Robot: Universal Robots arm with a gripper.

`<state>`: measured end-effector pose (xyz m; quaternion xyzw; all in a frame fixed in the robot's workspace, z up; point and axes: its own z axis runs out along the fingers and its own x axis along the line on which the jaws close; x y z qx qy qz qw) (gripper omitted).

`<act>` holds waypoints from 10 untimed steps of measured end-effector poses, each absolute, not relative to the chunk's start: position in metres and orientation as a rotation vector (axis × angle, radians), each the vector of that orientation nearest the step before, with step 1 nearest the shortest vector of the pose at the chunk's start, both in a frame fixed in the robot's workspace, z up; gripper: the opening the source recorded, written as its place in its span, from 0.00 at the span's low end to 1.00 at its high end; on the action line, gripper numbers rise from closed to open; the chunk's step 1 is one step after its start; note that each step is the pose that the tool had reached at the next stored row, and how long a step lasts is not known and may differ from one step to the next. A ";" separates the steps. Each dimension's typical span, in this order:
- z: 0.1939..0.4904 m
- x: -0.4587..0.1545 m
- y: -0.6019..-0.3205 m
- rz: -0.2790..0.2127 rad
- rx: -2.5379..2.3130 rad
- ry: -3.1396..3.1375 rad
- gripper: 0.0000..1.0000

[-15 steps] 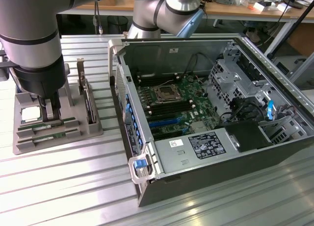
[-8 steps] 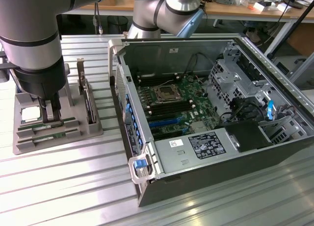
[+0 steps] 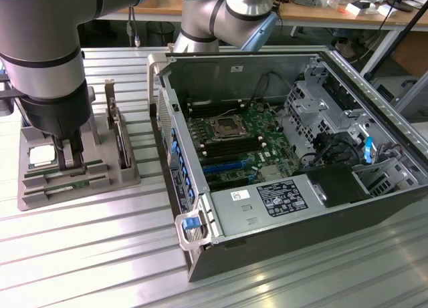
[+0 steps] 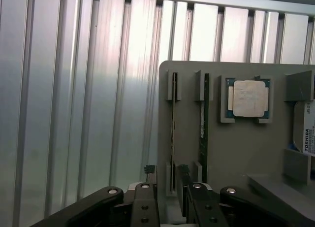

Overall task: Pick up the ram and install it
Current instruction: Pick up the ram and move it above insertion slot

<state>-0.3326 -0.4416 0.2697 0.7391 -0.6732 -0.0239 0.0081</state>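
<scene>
Two thin ram sticks stand on edge in slots of a grey holder (image 4: pixel 231 153). One (image 4: pixel 203 123) is green with a whitish label, and the other (image 4: pixel 173 128) lies closer to the holder's edge. My gripper (image 4: pixel 166 170) hangs open above one end of that row. Its dark fingertips (image 4: pixel 150 169) straddle the line of the stick nearer the edge without touching it. In the exterior view, the gripper (image 3: pixel 71 158) hovers over the holder (image 3: pixel 40 194) at the left, with green ram edges (image 3: pixel 67 182) just in front of it. Nothing is held.
On the holder there are also a CPU (image 4: pixel 248 99), a silver hard drive (image 4: pixel 307 133) and upright cards (image 3: pixel 124 141). The open computer case (image 3: pixel 281 154) with its motherboard (image 3: pixel 234 137) lies at the exterior view's right, on the ribbed aluminium table (image 3: pixel 100 254).
</scene>
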 end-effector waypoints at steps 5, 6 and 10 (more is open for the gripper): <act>0.268 -0.333 -0.443 -0.075 2.310 -2.104 0.30; 0.268 -0.333 -0.444 -0.075 2.310 -2.104 0.30; 0.266 -0.333 -0.445 -0.075 2.310 -2.104 0.30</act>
